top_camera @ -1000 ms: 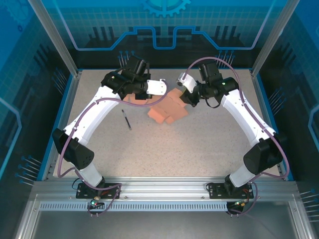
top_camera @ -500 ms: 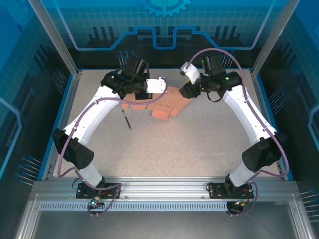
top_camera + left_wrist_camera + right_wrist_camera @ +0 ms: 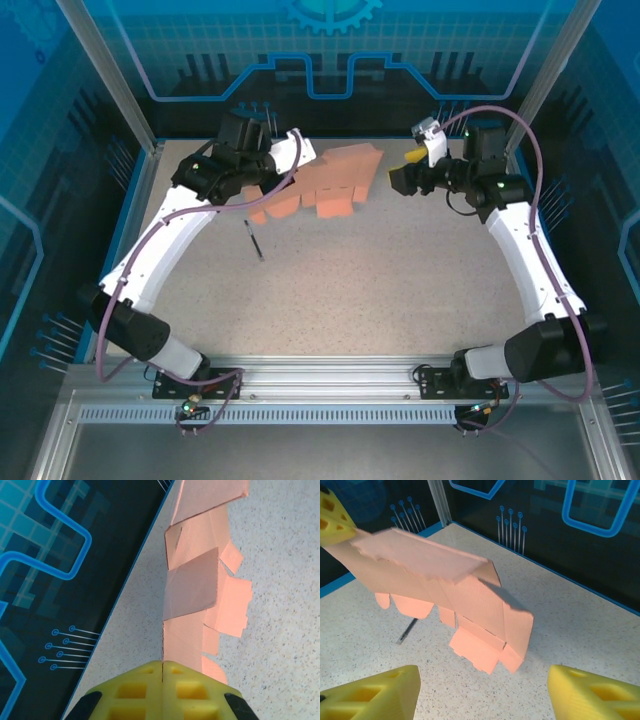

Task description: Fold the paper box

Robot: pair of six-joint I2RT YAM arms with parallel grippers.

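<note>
Card, thin and salmon-pink: paper box (image 3: 328, 185) as a partly folded cutout, raised at the upper middle of the overhead view, pinched along one edge by left gripper (image 3: 163, 672), with yellow pads pressed tight together on the sheet at the bottom of the left wrist view. Right gripper (image 3: 482, 697) released, with yellow fingers spread wide at the lower corners of its own view, well apart from the card and holding nothing. Panels and rounded flaps hanging below the held edge, one long panel turned over along a crease near the top of the right wrist view; lowest flaps close to the speckled table (image 3: 400, 290), contact not clear. Probably very light, fairly stiff across each panel but floppy at the score lines, easy to dent or tear at the small tabs. Best taken gently on a flat panel next to a crease, not on a loose flap, and on the side away from the clenched pads, so as to pull the sheet taut. Thin dark stick (image 3: 253, 240) lying left of centre, below the card and apart from it.
</note>
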